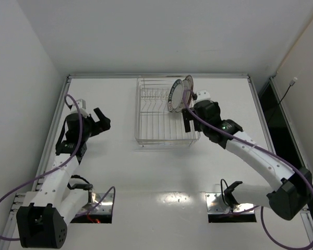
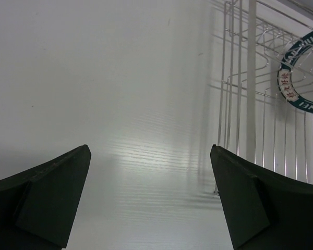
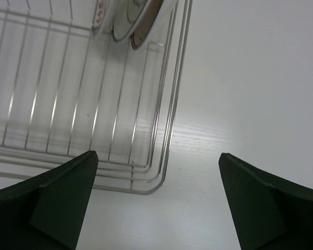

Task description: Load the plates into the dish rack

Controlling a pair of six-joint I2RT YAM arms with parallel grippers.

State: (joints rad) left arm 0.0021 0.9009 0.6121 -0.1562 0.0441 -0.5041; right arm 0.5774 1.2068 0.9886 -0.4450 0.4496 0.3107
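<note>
The plates [image 1: 176, 95] stand on edge in the upper right corner of the dish rack [image 1: 155, 129], centre frame. Just below them the right gripper [image 1: 187, 119] gapes empty; the left gripper [image 1: 102, 123], at left, is spread wide too

- Teal-rimmed plate [image 2: 289, 88] runs off the right edge of my left wrist view, and its rim lettering is only partly in view.
- Plates [image 3: 133, 18] are cut by the top edge of my right wrist view and blurred, so I can't count them.
- Dish rack [image 3: 167, 104] is cropped top and left there.
- In the top view the front plate hides most of those behind.
</note>
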